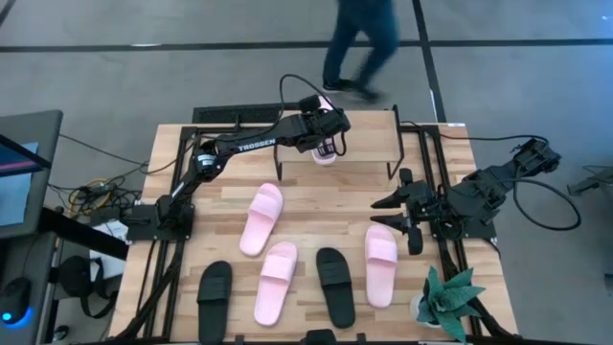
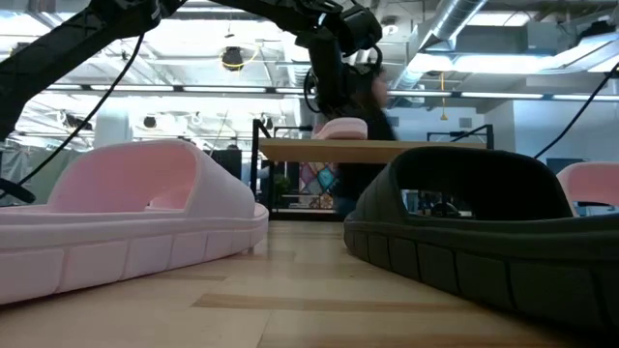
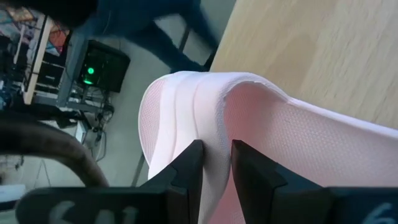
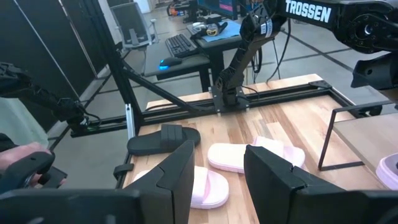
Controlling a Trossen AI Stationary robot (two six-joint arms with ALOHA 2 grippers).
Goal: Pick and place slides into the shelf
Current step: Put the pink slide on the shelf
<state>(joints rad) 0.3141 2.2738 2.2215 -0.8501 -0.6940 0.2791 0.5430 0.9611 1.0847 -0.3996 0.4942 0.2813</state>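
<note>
My left gripper (image 1: 327, 134) reaches over the shelf (image 1: 369, 158), a low light-wood board on thin black legs at the table's far middle. It is shut on a pale pink slide (image 1: 326, 155). In the low view this slide (image 2: 338, 129) sits at the shelf board (image 2: 416, 150) under the gripper (image 2: 340, 72). Three pink slides (image 1: 261, 218) (image 1: 276, 280) (image 1: 380, 264) and two black slides (image 1: 214, 299) (image 1: 335, 286) lie flat on the table. My right gripper (image 1: 400, 213) waits open at the table's right side, touching nothing. My left gripper pinches a thick raised pink wall of the slide (image 3: 214, 146) between its two fingers (image 3: 189, 168). I cannot tell whether that wall is the strap or the side. The fingers come from above, pointing down. The slide's underside is level with the shelf board (image 3: 323, 50).
A small potted plant (image 1: 450, 302) stands at the table's near right corner. Black frame rails (image 1: 177, 240) run along both table sides. A person (image 1: 359, 43) walks past beyond the far edge. Bare wood lies between the shelf and the slides.
</note>
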